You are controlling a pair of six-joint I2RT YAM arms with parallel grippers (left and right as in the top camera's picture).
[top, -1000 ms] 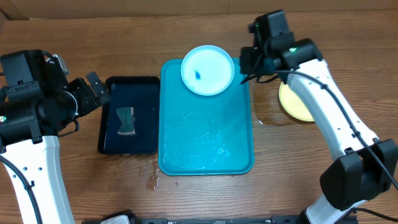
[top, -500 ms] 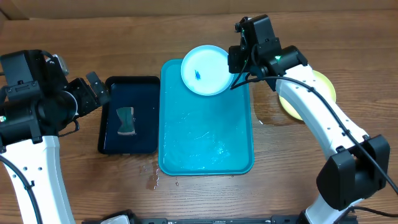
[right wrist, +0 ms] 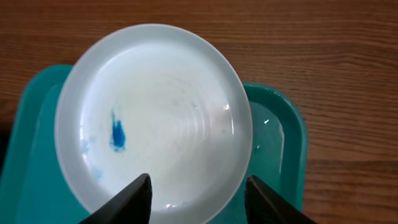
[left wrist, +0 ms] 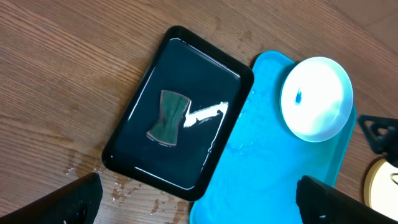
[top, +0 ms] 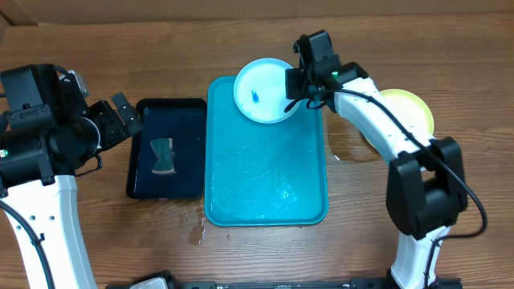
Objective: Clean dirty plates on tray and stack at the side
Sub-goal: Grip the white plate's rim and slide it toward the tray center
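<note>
A white plate (top: 261, 90) (right wrist: 152, 118) (left wrist: 317, 98) with a small blue smear lies in the far right corner of the turquoise tray (top: 265, 185) (right wrist: 280, 143) (left wrist: 280, 180). My right gripper (top: 292, 85) (right wrist: 198, 180) hovers over that plate's right edge. It is open, with one finger above the plate and the other by its rim, and it holds nothing. A lime-green plate (top: 408, 112) sits on the table right of the tray, partly hidden by the right arm. My left gripper (top: 124, 112) (left wrist: 199, 205) hangs open and empty, left of the black tray.
A smaller black tray (top: 167, 148) (left wrist: 180, 112) holding a dark sponge (top: 163, 156) (left wrist: 166, 117) lies just left of the turquoise tray. Water spots wet the wood near the tray's front left corner (top: 197, 233) and its right side (top: 345, 152).
The right gripper has swung left from beside the lime-green plate to over the white plate, and its jaws have opened. The left arm has not moved.
</note>
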